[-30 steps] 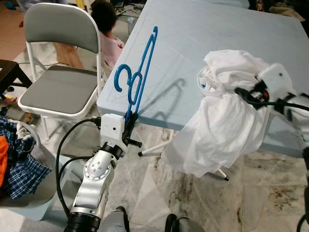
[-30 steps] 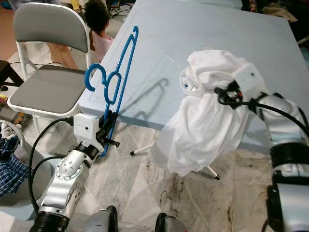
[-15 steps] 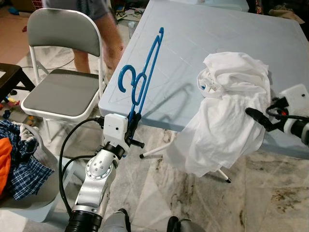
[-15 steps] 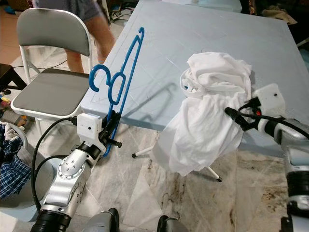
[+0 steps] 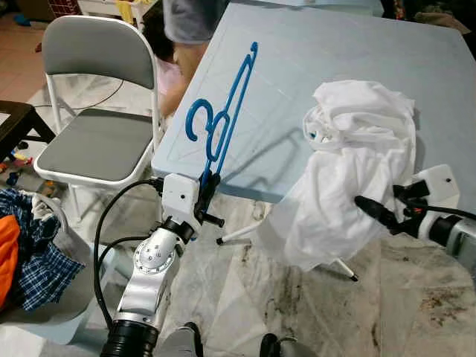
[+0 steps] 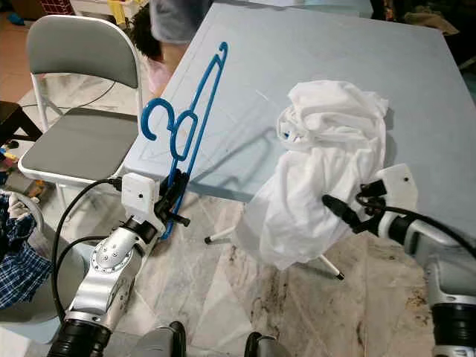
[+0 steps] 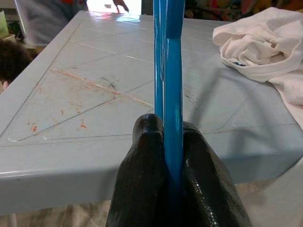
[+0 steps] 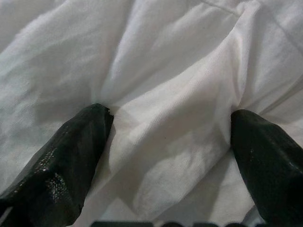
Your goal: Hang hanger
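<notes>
A blue plastic hanger (image 5: pixel 223 119) stands up from my left gripper (image 5: pixel 204 186), which is shut on its lower bar just in front of the table's near left corner. In the left wrist view the hanger (image 7: pixel 169 85) runs straight up between the closed fingers (image 7: pixel 147 161). A crumpled white garment (image 5: pixel 349 163) lies on the light blue table (image 5: pixel 312 44) and hangs over its front edge. My right gripper (image 5: pixel 366 208) points left at the hanging cloth (image 8: pixel 165 94), open, with its fingertips (image 8: pixel 71 146) against the fabric.
A grey folding chair (image 5: pixel 97 137) stands left of the table, with a person (image 5: pixel 190 15) and a dark-haired head (image 5: pixel 158 30) behind it. A basket of clothes (image 5: pixel 26 245) sits on the marble floor at far left, by a dark stool (image 5: pixel 15 123).
My right gripper has come off the top of the garment and dropped low toward the table's front edge. The garment stays draped there. A person has stepped in behind the chair.
</notes>
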You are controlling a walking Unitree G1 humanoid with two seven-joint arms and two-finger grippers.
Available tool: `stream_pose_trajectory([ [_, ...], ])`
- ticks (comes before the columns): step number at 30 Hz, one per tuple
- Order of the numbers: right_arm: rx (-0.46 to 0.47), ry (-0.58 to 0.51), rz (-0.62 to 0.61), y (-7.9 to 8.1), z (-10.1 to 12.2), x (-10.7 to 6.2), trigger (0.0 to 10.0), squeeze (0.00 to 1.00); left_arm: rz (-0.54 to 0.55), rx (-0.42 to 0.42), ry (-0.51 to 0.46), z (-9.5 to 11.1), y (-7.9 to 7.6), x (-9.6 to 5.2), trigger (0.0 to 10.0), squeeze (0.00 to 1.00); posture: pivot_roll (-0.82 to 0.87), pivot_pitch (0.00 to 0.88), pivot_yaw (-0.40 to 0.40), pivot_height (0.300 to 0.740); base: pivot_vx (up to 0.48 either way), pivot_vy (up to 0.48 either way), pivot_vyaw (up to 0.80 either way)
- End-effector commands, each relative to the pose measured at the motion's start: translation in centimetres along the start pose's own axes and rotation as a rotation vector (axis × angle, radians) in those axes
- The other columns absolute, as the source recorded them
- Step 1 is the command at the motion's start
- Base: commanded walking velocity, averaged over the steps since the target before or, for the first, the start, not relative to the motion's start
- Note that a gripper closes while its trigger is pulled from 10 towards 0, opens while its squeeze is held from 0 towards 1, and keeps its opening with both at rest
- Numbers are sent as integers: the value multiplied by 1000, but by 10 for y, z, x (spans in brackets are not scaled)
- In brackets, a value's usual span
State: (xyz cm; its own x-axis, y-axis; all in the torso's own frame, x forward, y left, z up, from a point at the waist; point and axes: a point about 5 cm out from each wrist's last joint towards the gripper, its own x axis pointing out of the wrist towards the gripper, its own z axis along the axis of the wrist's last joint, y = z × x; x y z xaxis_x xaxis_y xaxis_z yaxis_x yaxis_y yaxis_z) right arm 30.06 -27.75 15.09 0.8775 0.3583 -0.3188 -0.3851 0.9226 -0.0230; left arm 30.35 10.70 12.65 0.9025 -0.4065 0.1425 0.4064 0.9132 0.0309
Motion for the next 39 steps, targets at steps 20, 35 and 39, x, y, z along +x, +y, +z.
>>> stream_pose_trajectory([
  [20,152,-103,-133,46,5,65,0,0,-8,6,-15,2,-1,1,10000,0,119,186,8,740,0,0,0],
  [35,413,-242,-221,60,49,112,0,0,18,13,-15,2,1,-4,10000,0,153,194,-6,740,0,0,0],
  [39,506,-389,-317,49,82,112,0,0,23,14,-15,2,1,-5,10000,0,159,196,-12,740,0,0,0],
])
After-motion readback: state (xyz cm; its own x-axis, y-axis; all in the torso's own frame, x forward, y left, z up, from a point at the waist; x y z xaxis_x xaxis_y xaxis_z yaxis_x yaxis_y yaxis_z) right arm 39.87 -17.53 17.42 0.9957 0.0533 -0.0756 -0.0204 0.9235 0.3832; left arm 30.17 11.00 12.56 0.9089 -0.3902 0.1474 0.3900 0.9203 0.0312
